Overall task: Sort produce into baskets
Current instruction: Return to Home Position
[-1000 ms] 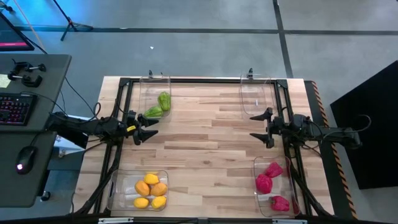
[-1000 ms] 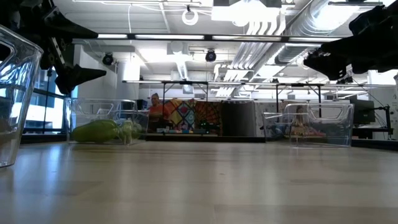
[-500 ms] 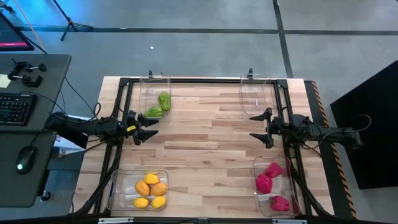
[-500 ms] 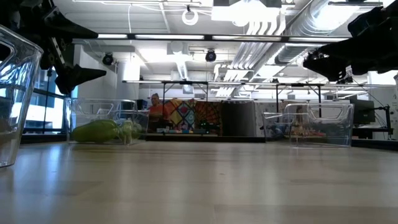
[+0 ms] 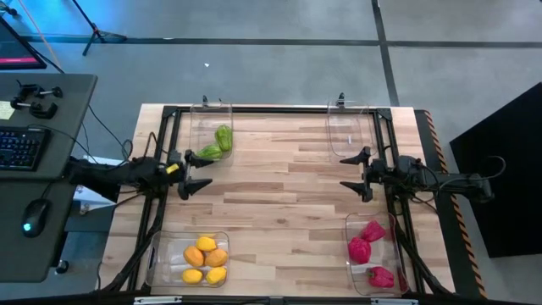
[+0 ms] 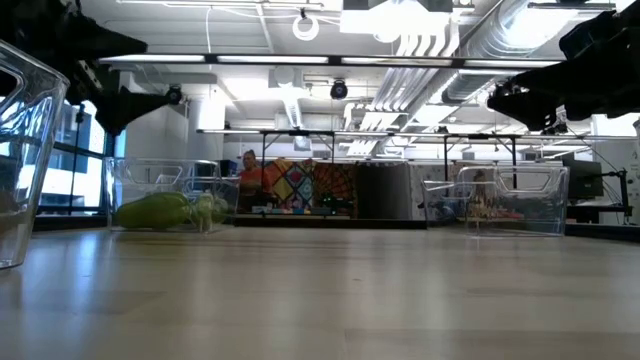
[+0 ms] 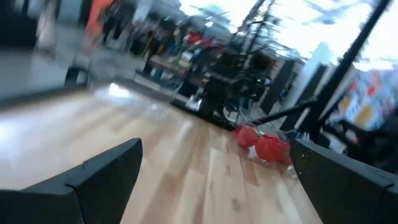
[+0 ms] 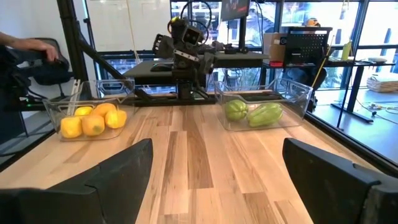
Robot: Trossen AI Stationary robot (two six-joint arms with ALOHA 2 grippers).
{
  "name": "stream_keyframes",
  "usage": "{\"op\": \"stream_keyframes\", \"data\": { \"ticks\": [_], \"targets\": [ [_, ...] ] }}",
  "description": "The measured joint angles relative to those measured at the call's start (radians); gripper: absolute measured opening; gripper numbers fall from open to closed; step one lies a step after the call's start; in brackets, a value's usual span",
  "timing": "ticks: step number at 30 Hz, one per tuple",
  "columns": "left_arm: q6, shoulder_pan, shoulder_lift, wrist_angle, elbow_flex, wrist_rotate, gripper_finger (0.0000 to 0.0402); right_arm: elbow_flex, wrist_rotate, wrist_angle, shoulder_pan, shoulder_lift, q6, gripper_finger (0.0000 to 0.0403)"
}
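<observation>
One basket (image 6: 25, 160) partly outside low view

Robotics lab, exposed ceiling ducts (image 6: 425, 45), concrete floor (image 5: 279, 76), desk (image 5: 63, 102) with keyboard (image 5: 19, 148) and mouse (image 5: 32, 217) beside wooden table (image 5: 288, 191)

**Bright Overhead Light, One Smeared View**

Even, bright light falls from above on the wooden table (image 5: 288, 191), where the arms throw only faint, soft shadows. At table height, ceiling strip lights (image 6: 260, 58) and a ring lamp (image 6: 305, 22) glare white. They leave the left arm (image 6: 70, 40) and right arm (image 6: 600, 45) as dark silhouettes, and the nearest tabletop is out of focus. A clear bin (image 6: 25, 150) at that picture's edge catches reflections. Daylight pours through windows (image 8: 134, 25) in the crisp right wrist view. The left wrist view is streaked with blur, one corner washed out, and the red produce (image 7: 264, 146) shows as blobs.
</observation>
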Motion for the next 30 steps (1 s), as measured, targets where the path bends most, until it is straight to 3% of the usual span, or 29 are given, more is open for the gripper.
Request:
{"op": "stream_keyframes", "data": {
  "ticks": [4, 9, 30],
  "targets": [
    [0.161, 0.072, -0.026, 0.010, -0.002, 0.098, 0.0395, 0.000, 0.000, -0.005, 0.000, 0.003, 0.000, 0.0349],
    [0.086, 0.087, -0.026, -0.017, -0.002, 0.101, 0.0395, 0.001, 0.000, -0.007, 0.000, 0.006, 0.000, 0.0349],
    [0.096, 0.089, -0.011, -0.015, -0.001, 0.097, 0.0395, 0.002, 0.000, -0.012, 0.000, 0.006, 0.000, 0.0349]
  ]
}}
